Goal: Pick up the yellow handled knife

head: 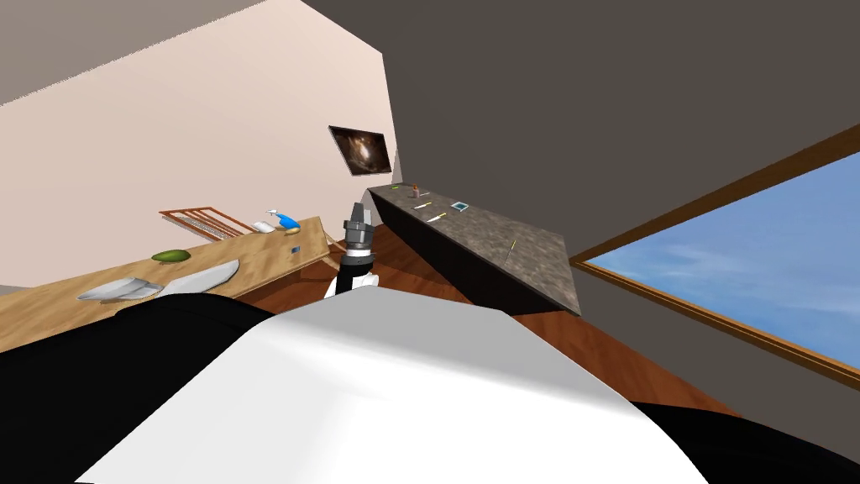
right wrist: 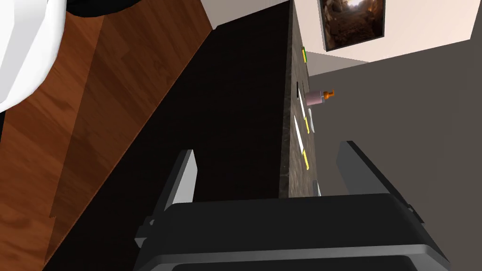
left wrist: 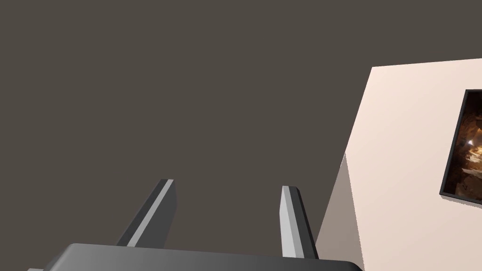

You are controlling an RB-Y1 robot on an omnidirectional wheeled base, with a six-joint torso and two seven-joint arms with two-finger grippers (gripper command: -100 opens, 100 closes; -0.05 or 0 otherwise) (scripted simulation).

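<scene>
Two yellow-handled knives lie on the long dark stone counter [head: 504,252] by the dark wall. The nearer knife [right wrist: 301,146] has a white blade and lies just ahead of my right gripper [right wrist: 268,147], which is open, empty and well short of it. The farther knife [right wrist: 308,121] lies beside a pink bottle [right wrist: 314,98]. In the head view the two knives [head: 437,217] [head: 421,204] show small, far along the counter. My left gripper [left wrist: 228,184] is open and empty, facing the dark wall. One forearm [head: 357,244] rises above my chest; I cannot tell which arm it is.
A thin yellow stick [head: 512,245] and a small blue-rimmed square [head: 459,205] also lie on the counter. The wooden table [head: 277,252] on the left carries white plates [head: 126,290], a green object [head: 170,255] and a blue spray bottle [head: 285,221]. Wood floor [head: 437,294] runs between the two.
</scene>
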